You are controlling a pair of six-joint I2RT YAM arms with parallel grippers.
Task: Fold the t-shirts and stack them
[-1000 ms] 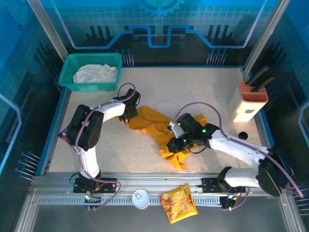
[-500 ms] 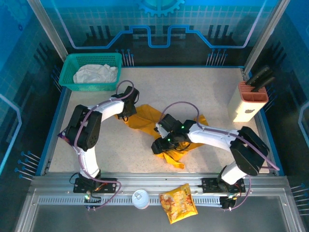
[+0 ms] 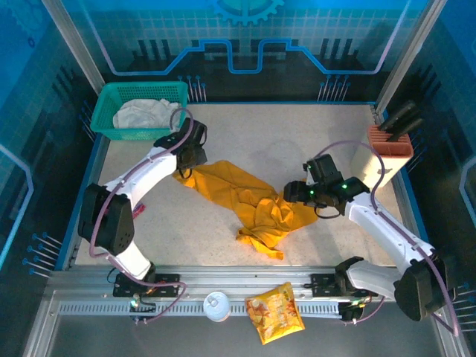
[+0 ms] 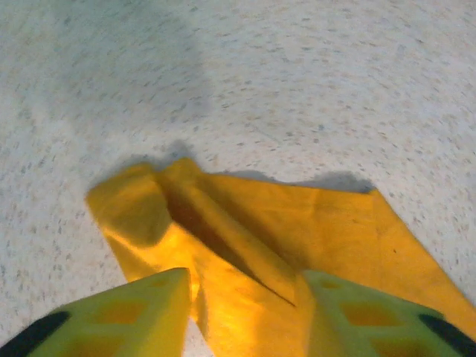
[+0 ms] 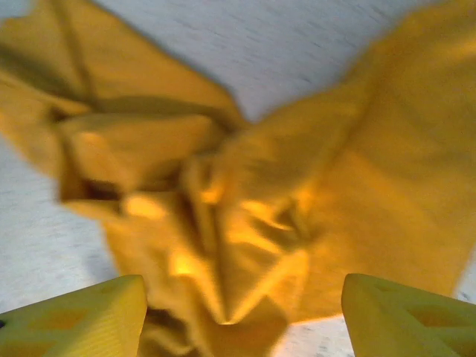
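The mustard t-shirt (image 3: 245, 199) lies crumpled mid-table, with a flatter corner toward the upper left. My left gripper (image 3: 187, 158) hovers over that corner. In the left wrist view its fingers (image 4: 141, 309) stand apart with the shirt's folded edge (image 4: 245, 238) between them, so the left gripper (image 4: 247, 286) is open. At the shirt's right edge my right gripper (image 3: 296, 195) is open. The right wrist view is blurred, with the right gripper (image 5: 244, 297) wide over bunched mustard cloth (image 5: 245, 201). The off-white t-shirt (image 3: 145, 113) sits bundled in the teal basket (image 3: 141, 91).
A white and orange knife block (image 3: 388, 152) stands at the right edge. A small black knob (image 3: 374, 209) lies near it. On the front rail sit a glossy snack packet (image 3: 274, 312) and a white round lid (image 3: 216, 306). Bare table lies behind the shirt.
My right arm swung from the middle of the shirt to its right edge. The left gripper rose. The shirt lies nearly as it did before.
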